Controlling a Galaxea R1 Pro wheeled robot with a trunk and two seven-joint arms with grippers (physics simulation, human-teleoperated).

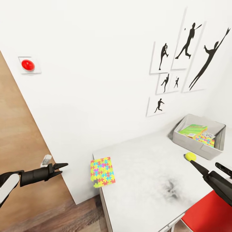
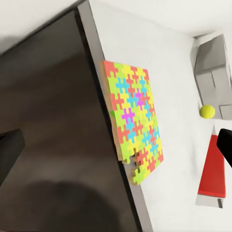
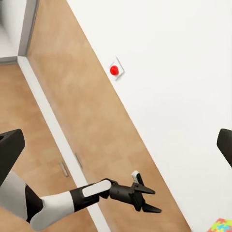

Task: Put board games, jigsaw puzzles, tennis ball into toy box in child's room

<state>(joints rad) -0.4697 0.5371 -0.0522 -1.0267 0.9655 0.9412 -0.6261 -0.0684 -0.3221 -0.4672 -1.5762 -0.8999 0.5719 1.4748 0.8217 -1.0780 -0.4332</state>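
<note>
Left pincer reaches level off the end of the table, black fingers parted, nothing between them, and the black forearm runs back to a white sleeve. Just ahead of its tips, past the table's edge, lies a jigsaw puzzle, its near corner poking over the edge. From the right wrist camera that same left pincer shows spread wide in front of a wooden door, a red button on the white wall above it.

Right pincer comes in low from the other side, fingers apart and empty, one long tip almost at the tennis ball. Just beyond the ball sits the toy box, holding a green and yellow board game and a second jigsaw. Printing on the game box is too small to read. Under the right arm sits a red chair seat. Baseball silhouette pictures hang on the wall above the box.
</note>
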